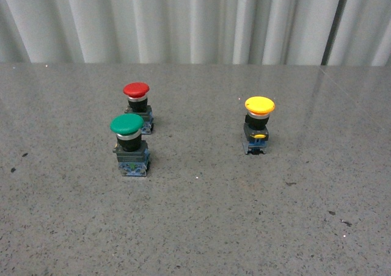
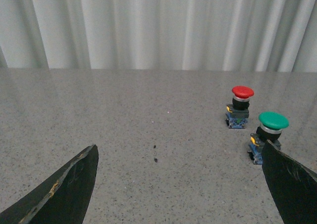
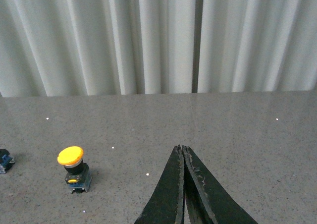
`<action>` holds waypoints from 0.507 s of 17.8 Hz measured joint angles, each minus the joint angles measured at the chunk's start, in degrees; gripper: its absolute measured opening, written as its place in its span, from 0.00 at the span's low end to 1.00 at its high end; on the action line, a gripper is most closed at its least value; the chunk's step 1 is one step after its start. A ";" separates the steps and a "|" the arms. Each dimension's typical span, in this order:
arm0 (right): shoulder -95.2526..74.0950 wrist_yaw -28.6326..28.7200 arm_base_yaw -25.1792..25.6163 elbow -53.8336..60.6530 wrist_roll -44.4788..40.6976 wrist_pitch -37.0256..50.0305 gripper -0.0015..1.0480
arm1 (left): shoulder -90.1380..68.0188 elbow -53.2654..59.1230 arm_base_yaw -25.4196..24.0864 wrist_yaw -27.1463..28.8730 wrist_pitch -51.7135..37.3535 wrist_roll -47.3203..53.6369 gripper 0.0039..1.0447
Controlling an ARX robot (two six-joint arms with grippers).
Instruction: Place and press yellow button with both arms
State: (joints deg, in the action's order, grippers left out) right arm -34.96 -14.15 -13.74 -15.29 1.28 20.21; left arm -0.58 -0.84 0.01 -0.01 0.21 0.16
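The yellow button (image 1: 258, 122) stands upright on the grey speckled table, right of centre, with a yellow cap, black body and blue-grey base. It also shows in the right wrist view (image 3: 73, 167). Neither arm shows in the front view. My right gripper (image 3: 181, 148) is shut and empty, its black fingers pressed together above bare table, well apart from the yellow button. My left gripper (image 2: 181, 152) is open wide and empty, with one finger (image 2: 69, 184) at each side of the view. The yellow button does not show in the left wrist view.
A green-capped button (image 1: 129, 143) and a red-capped button (image 1: 137, 105) stand close together at the left of the table (image 1: 201, 227). In the left wrist view the green one (image 2: 270, 132) is just beyond one fingertip, the red one (image 2: 240, 105) farther off. White curtains hang behind.
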 joint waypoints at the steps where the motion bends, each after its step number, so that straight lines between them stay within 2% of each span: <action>1: 1.66 1.73 1.40 1.38 -0.28 0.09 0.02 | 0.00 0.00 0.00 0.04 0.02 0.00 0.94; 7: 10.34 8.81 8.26 8.72 -0.79 -2.14 0.02 | 0.00 0.00 0.00 0.02 0.02 0.00 0.94; 8: 11.78 13.20 12.15 9.66 -0.90 -2.84 0.02 | 0.00 0.00 0.00 0.00 0.02 0.00 0.94; 9: 13.03 13.29 14.21 10.40 -0.87 -3.50 0.02 | 0.00 0.00 0.00 0.04 0.04 0.00 0.94</action>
State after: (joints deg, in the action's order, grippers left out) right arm -21.93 -0.86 0.47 -4.89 0.40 16.71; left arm -0.58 -0.84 0.01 0.03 0.25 0.16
